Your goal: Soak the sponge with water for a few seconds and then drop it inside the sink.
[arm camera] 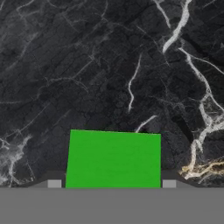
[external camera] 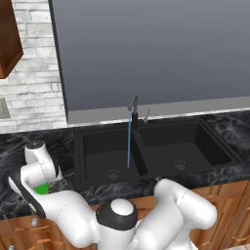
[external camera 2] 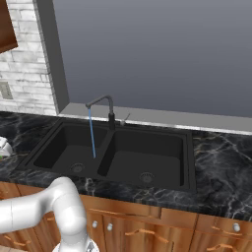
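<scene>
The green sponge [arm camera: 113, 159] lies flat on the black marble counter [arm camera: 109, 65], left of the sink [external camera: 78, 134]. My gripper [arm camera: 111, 183] points down at the sponge, a pale fingertip just beside each of its two sides. In the left base view a bit of the sponge [external camera: 42, 189] peeks out beside the bent white hand. A thin blue stream of water [external camera: 129, 141] falls from the dark faucet [external camera: 133, 105] into the left basin. The right base view shows the same water [external camera 2: 92, 133] and the sink [external camera 2: 192, 147].
A grey window panel and its sill [external camera: 146, 110] run behind the sink. White brick wall [external camera: 34, 73] and a wooden cabinet corner [external camera: 7, 44] stand at the left. Wooden drawers [external camera 2: 147, 221] sit below the counter edge. My arm's white links [external camera: 161, 215] fill the foreground.
</scene>
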Tool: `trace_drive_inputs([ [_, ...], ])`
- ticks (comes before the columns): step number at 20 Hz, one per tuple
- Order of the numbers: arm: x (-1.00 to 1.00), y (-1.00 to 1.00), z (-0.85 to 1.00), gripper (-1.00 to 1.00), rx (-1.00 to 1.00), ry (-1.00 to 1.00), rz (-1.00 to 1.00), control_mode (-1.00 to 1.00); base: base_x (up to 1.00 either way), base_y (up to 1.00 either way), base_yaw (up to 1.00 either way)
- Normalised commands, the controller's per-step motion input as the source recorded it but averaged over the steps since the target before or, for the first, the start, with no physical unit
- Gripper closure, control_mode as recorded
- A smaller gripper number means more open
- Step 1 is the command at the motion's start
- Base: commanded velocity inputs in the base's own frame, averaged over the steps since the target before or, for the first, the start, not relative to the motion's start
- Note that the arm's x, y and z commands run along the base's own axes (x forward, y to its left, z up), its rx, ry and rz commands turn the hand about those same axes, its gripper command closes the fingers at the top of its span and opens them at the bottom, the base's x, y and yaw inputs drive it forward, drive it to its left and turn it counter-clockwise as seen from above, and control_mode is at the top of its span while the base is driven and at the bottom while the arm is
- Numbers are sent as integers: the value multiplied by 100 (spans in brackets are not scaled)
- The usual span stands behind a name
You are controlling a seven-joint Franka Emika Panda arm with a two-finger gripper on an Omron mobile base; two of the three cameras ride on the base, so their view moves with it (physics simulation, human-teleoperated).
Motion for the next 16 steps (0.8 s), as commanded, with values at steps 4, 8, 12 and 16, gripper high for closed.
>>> trace_drive_inputs([
  [4,0,0,-1,100,0,4,0,-100,0,0,0],
  [8,0,0,0,100,0,7,0,-100,0,0,0],
  [12,0,0,14,100,0,4,0,-100,0,0,0],
  [16,9,0,49,100,0,1,0,-100,0,0,0],
])
